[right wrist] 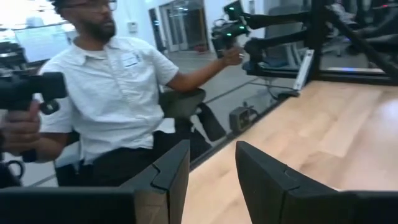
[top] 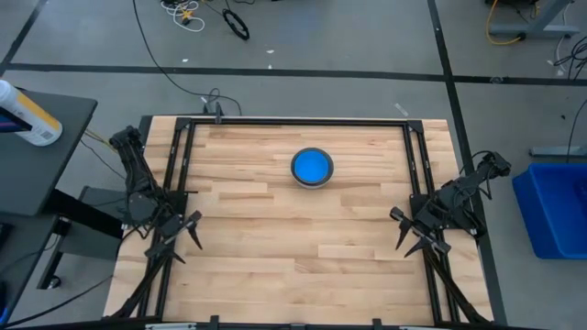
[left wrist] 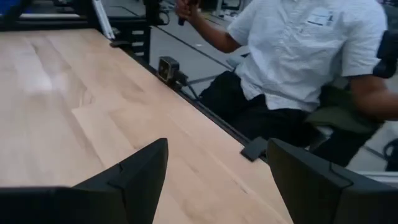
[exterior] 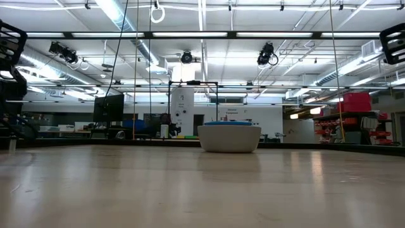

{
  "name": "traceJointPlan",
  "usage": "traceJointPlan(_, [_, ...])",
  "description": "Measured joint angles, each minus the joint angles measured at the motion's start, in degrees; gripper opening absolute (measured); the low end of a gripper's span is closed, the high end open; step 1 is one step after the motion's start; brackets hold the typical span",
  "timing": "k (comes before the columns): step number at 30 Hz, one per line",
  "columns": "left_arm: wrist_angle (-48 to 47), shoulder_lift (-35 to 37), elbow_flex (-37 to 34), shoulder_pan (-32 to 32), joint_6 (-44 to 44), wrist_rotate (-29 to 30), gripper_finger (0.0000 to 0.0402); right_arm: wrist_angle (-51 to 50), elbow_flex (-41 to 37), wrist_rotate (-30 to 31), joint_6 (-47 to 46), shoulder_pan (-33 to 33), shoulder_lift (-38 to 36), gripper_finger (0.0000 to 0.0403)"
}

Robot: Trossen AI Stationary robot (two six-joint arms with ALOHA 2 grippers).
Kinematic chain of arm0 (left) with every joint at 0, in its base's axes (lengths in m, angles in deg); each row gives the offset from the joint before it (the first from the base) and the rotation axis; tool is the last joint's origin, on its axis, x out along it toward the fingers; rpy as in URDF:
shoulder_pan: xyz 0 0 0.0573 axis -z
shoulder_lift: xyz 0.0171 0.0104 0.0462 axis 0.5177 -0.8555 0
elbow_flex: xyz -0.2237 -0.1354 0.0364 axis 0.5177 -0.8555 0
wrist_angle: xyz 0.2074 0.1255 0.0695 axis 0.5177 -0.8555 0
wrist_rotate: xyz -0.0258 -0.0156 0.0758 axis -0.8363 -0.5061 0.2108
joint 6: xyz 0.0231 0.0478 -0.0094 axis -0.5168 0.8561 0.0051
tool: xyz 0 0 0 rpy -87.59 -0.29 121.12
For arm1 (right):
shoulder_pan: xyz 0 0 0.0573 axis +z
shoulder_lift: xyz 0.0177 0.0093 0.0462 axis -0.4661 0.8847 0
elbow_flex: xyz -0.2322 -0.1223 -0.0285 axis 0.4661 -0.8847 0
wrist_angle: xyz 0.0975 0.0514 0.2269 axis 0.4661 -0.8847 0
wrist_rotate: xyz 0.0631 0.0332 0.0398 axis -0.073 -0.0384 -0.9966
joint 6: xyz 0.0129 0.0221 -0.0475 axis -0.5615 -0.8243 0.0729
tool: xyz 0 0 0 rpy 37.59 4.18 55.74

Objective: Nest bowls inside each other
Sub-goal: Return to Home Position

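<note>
One stack of bowls stands on its base on the wooden table, a little beyond the middle. A light blue bowl sits inside a grey outer bowl, only its rim showing above the grey one in the low view. Any other bowls are hidden. My left gripper is drawn back at the table's left edge, open wide, with nothing between its fingers. Drawn back at the right edge, my right gripper is open more narrowly, and the gap between its fingers is bare too.
A black frame rail runs round the tabletop. A person in a white shirt sits beyond the table's near edge, holding hand controllers. A blue bin stands on the floor to the right.
</note>
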Motion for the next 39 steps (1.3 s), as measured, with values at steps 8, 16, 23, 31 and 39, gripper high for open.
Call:
traceJointPlan(8, [5.6,0.6,-0.1,0.0,10.7,-4.8,0.0279,0.1,0.0,-0.8,0.4,0.0,0.0,0.0146])
traceJointPlan(16, [19.1,0.5,-7.6,-3.8,16.4,-2.1,0.0279,-0.2,0.0,-0.9,1.9,0.0,0.0,0.0142])
traceJointPlan(23, [19.1,0.0,-7.6,-14.2,16.6,-2.4,0.0279,-1.0,0.0,-0.8,1.9,0.0,0.0,0.0141])
traceJointPlan(31, [17.5,0.1,-7.7,-35.2,14.7,-13.5,0.0279,-1.1,0.0,-0.7,1.9,0.0,0.0,0.0149])
traceJointPlan(39, [18.8,-0.2,-7.7,-52.7,17.1,-25.2,0.0279,-1.2,0.0,-0.7,1.9,0.0,0.0,0.0148])
